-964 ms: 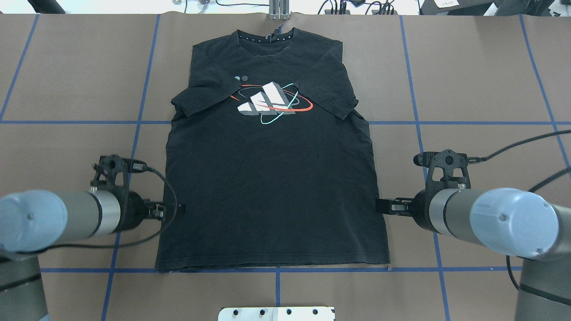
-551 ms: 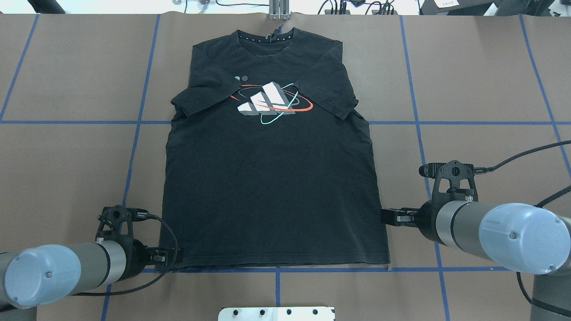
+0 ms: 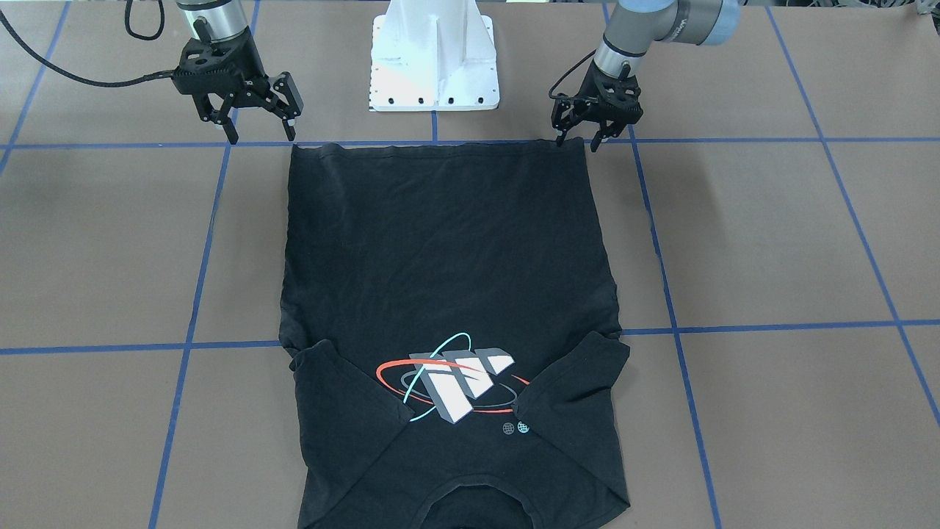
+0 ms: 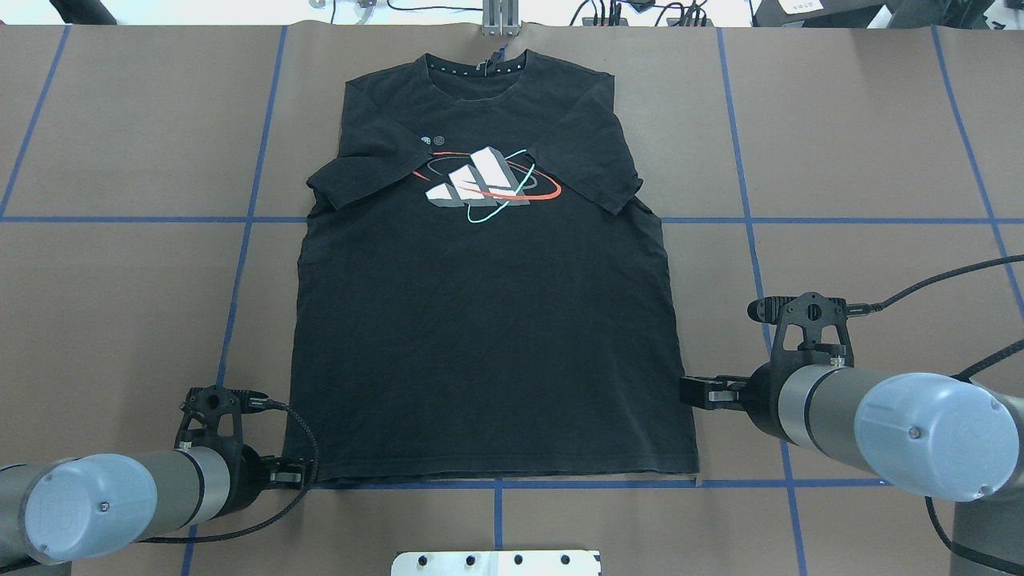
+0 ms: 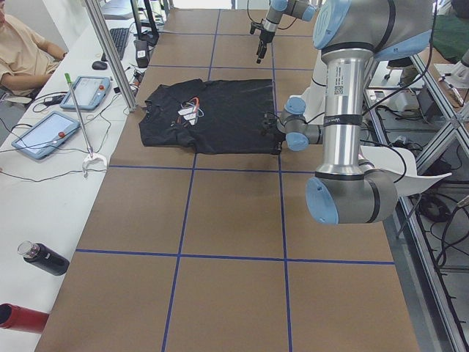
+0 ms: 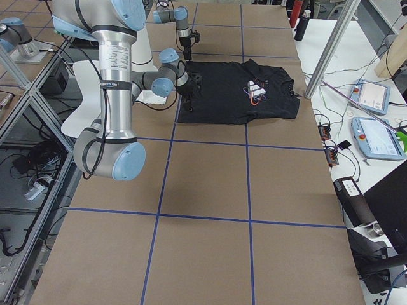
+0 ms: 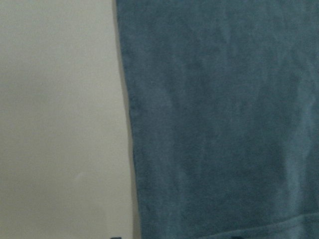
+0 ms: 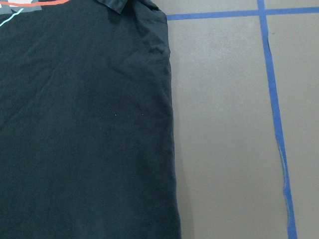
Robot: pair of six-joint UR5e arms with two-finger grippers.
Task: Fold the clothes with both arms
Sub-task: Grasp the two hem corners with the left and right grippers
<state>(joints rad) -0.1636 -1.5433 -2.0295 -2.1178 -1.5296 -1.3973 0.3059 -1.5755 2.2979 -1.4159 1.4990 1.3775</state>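
The black T-shirt (image 4: pixel 488 336) lies flat and face up on the brown table, collar at the far side, both sleeves folded in over the chest beside the print (image 4: pixel 488 186). My left gripper (image 3: pixel 577 144) is open and low, its fingers on either side of the near hem corner on my left; from overhead it (image 4: pixel 310 478) sits at that corner. My right gripper (image 3: pixel 262 135) is open and holds nothing; from overhead it (image 4: pixel 686 392) is beside the shirt's right side edge, a little short of the hem. The left wrist view shows cloth (image 7: pixel 219 119), its side edge and bare table.
The white pedestal base (image 3: pixel 433 59) stands just behind the hem. Blue tape lines (image 4: pixel 496 483) grid the table. A side bench holds tablets (image 5: pixel 44 132) and bottles (image 5: pixel 44 258). Metal posts (image 6: pixel 331 44) stand by the collar end.
My left arm has travelled down the shirt's left side to the near hem corner. My right arm has shifted slightly toward the hem. The shirt has not moved.
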